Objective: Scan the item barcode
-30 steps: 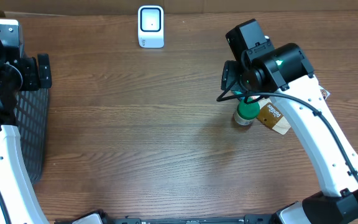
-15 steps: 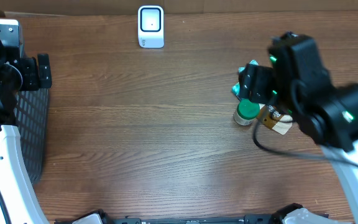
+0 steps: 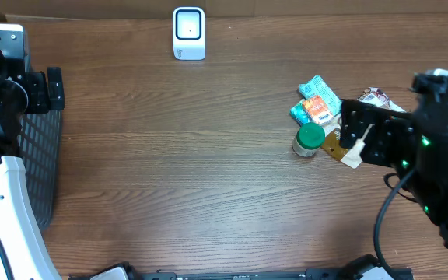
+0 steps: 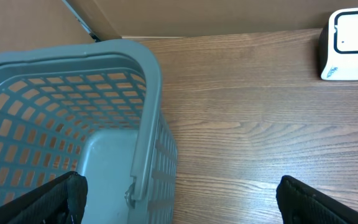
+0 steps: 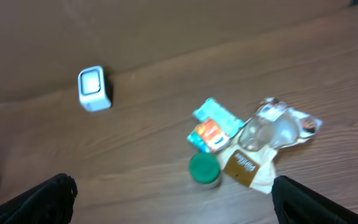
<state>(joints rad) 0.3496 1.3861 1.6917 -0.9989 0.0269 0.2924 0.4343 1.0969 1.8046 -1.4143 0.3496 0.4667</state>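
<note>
A white barcode scanner [image 3: 188,33] stands at the table's far edge and also shows in the right wrist view as scanner [image 5: 94,88]. A small jar with a green lid [image 3: 309,139] stands upright on the table. A teal and orange packet [image 3: 317,102] lies behind it and a brown and white pouch [image 3: 342,147] to its right. My right gripper [image 5: 176,208] is open and empty, raised well above the jar [image 5: 204,170]. My left gripper [image 4: 182,202] is open and empty over the rim of the grey basket [image 4: 148,93].
A crinkled clear packet [image 5: 281,124] lies right of the teal one. The basket [image 3: 43,175] sits at the table's left edge under my left arm. My right arm [image 3: 434,155] hangs over the right side, partly covering the pouch.
My right arm has drawn back to the right and upward, away from the green-lidded jar, and its jaws have spread wider. The jar stays standing. The left arm has not moved.
</note>
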